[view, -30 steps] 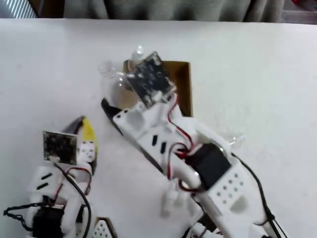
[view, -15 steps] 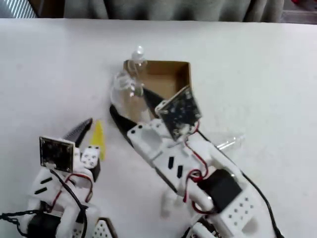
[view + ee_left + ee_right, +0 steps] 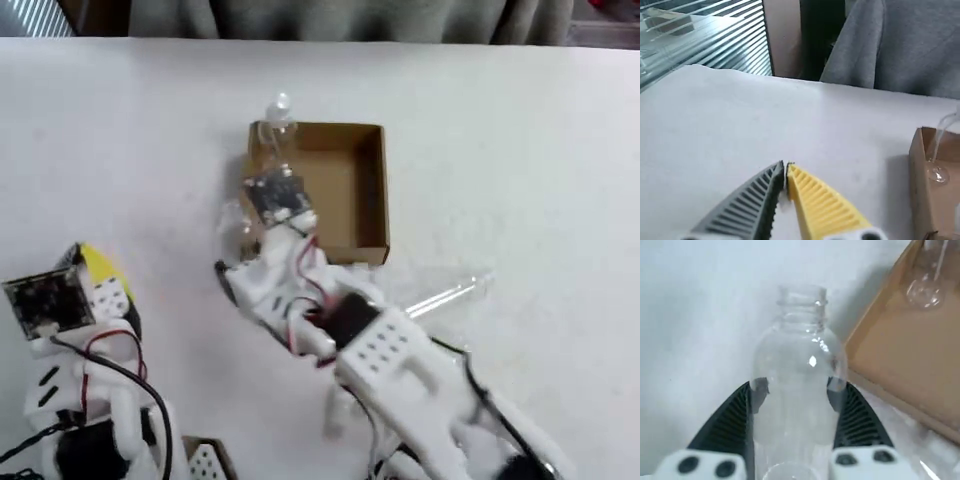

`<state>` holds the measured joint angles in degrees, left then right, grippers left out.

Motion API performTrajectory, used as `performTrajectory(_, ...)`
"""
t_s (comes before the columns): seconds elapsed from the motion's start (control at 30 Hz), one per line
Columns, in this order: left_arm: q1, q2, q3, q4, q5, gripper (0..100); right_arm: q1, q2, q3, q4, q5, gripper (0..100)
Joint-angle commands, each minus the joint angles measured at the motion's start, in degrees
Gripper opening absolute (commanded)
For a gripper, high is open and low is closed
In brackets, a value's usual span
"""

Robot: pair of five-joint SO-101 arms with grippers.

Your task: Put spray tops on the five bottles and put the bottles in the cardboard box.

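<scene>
The right end effector is clamped on an uncapped clear bottle, whose neck points away from it. The open cardboard box sits just beside the bottle. The left end effector is clenched on nothing, its tips together over the table, well apart from the box.
</scene>
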<state>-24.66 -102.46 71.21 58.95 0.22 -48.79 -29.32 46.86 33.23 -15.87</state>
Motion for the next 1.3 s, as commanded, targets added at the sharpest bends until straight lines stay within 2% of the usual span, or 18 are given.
performTrajectory(0.0, -3.91, 15.34, -5.89, -3.60, 1.32, 2, -1.89, 8.57, -0.88, -7.78, -4.48, 1.5)
performTrajectory(0.17, -4.35, 29.58, -12.04, -3.78, 2.73, 2, -2.95, 20.97, -6.15, -11.30, -10.02, 1.5)
performTrajectory(0.37, -6.20, 30.37, -13.27, -3.87, 5.36, 2, -4.70, 33.54, -12.84, -11.12, -13.01, 2.0)
performTrajectory(0.53, -6.20, 30.37, -13.01, -3.87, 5.36, 2, -6.90, 33.80, -13.10, -11.12, -13.01, 15.6)
performTrajectory(0.63, -6.20, 30.37, -13.01, -4.04, 5.36, 2, -6.81, 31.08, -12.75, -9.98, -13.01, 20.6)
performTrajectory(0.8, -6.20, 30.46, -12.92, -4.57, 5.36, 2, -6.81, 22.55, -12.75, -3.38, -7.47, 21.1)
performTrajectory(1.0, -6.11, 30.55, -13.19, -4.13, 5.45, 2, -6.46, 11.56, -12.75, 6.20, -6.42, 21.3)
performTrajectory(1.1, -6.02, 30.55, -13.45, -3.69, 5.45, 2, -6.55, 5.05, -12.75, 12.35, -0.70, 21.3)
performTrajectory(1.27, -4.26, 30.55, -18.20, 1.93, 5.45, 2, -5.05, -11.56, -12.84, 26.86, 9.14, 20.9)
